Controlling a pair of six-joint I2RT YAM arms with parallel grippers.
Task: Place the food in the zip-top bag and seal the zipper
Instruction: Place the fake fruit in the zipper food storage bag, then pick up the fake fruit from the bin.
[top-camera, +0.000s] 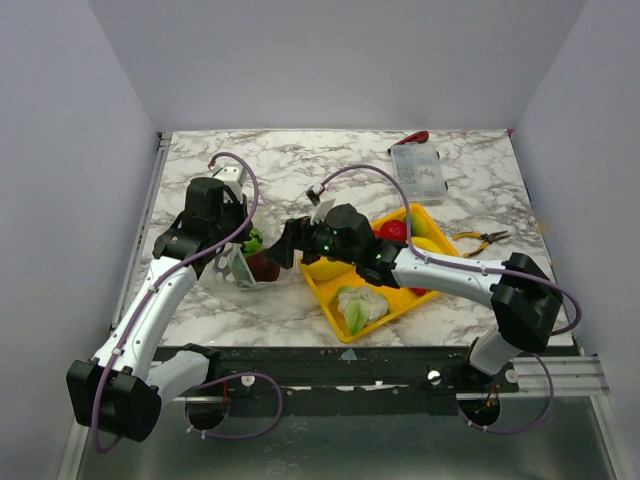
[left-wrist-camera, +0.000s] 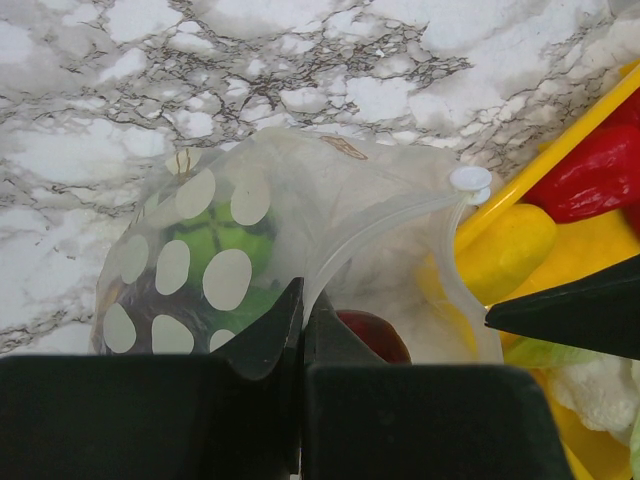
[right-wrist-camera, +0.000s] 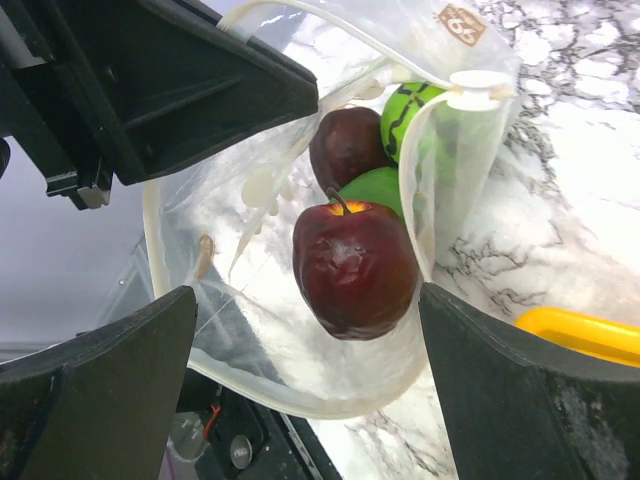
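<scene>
The zip-top bag (left-wrist-camera: 230, 220) lies on the marble with its mouth held up and wide. My left gripper (left-wrist-camera: 302, 310) is shut on the zipper (left-wrist-camera: 370, 230) at the mouth edge. Just inside the mouth lies a dark red apple (right-wrist-camera: 355, 265). A dark purple piece (right-wrist-camera: 345, 145) and green pieces (right-wrist-camera: 415, 105) sit deeper in the bag. My right gripper (right-wrist-camera: 307, 300) is open at the mouth, with a finger on either side of the apple and a gap to each. More food stays in the yellow tray (top-camera: 330, 290): cauliflower (top-camera: 358, 305), red pepper (top-camera: 392, 230) and a yellow piece (top-camera: 425, 243).
A rigid clear compartment box (top-camera: 418, 170) stands at the back right. Yellow-handled pliers (top-camera: 480, 240) lie right of the tray. The tray sits right beside the bag's mouth, under my right forearm. The table's left edge runs close behind the left arm.
</scene>
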